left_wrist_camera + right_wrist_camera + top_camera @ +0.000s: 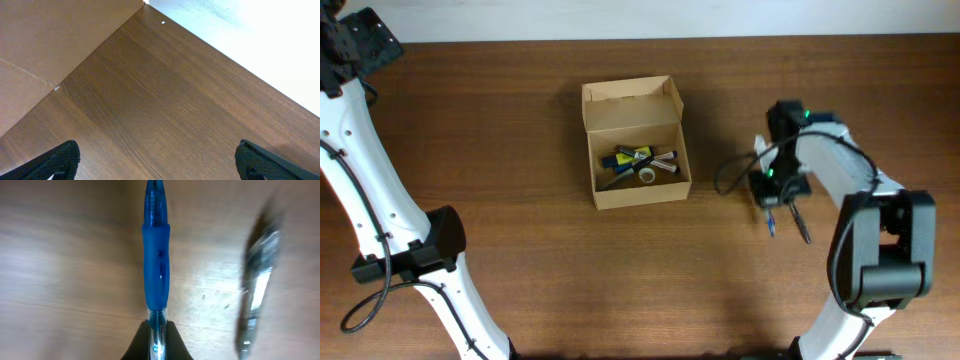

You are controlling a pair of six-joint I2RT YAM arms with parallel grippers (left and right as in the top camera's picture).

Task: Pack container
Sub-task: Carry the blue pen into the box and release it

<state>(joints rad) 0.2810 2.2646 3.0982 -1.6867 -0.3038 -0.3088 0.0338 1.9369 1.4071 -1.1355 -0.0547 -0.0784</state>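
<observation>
The container [636, 140] is an open tan cardboard box at the table's middle, lid flap folded back, with several pens and a tape roll inside. My right gripper [769, 205] is to its right, low over the table, shut on a blue pen [156, 265] that points away from the wrist camera. A dark grey pen [255, 285] lies on the table just right of it, also in the overhead view [801, 222]. My left gripper [160, 162] is open and empty over bare wood at the far left back corner [350, 45].
A black cable [732, 172] loops by the right arm. A brown cardboard sheet [45, 40] and a white wall [260, 40] border the left wrist view. The table's back edge [640, 40] runs along the top.
</observation>
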